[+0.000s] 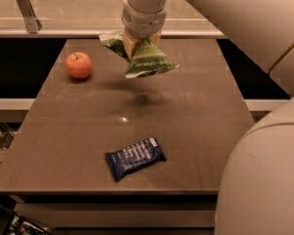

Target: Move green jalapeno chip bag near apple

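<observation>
The green jalapeno chip bag [146, 58] hangs crumpled in the air above the far middle of the table, pinched at its middle by my gripper [133, 44], which is shut on it. The bag's white sealed ends stick out left and right of the gripper. The apple [79, 65], small, round and red-orange with a short stem, stands on the table at the far left, to the left of the bag and a little lower in view. The bag's shadow falls on the table below it.
A dark blue wrapped bar [134, 157] lies near the table's front edge. The brown table [196, 131] ends in a dark gap on both sides. A light counter with a metal bracket [26, 9] runs behind. My arm's white body [264, 180] fills the right foreground.
</observation>
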`<state>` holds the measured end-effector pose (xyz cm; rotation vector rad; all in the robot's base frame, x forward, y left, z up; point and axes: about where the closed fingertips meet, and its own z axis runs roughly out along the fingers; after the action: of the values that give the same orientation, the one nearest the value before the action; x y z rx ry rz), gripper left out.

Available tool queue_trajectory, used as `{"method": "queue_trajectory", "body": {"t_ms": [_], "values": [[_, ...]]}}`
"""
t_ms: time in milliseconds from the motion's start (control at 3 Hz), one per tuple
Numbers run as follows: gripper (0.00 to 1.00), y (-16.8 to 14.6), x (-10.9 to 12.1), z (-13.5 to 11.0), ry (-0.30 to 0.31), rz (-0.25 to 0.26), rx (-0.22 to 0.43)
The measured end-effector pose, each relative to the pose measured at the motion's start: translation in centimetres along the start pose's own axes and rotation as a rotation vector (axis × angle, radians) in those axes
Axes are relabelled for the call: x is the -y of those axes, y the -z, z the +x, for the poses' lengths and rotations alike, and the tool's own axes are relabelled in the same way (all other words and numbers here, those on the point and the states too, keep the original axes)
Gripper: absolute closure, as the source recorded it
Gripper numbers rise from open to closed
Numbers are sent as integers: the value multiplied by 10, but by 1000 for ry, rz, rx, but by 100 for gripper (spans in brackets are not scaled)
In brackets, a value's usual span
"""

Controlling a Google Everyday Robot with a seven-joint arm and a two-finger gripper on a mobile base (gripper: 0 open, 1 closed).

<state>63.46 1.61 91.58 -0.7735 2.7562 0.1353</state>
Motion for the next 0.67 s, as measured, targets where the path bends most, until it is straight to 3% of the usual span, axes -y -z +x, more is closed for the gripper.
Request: {"method": "queue_trajectory", "body": {"t_ms": [333, 667], "values": [[100, -5, 3, -10, -70, -13, 32], [100, -12, -5, -21, -99, -22, 51]]}}
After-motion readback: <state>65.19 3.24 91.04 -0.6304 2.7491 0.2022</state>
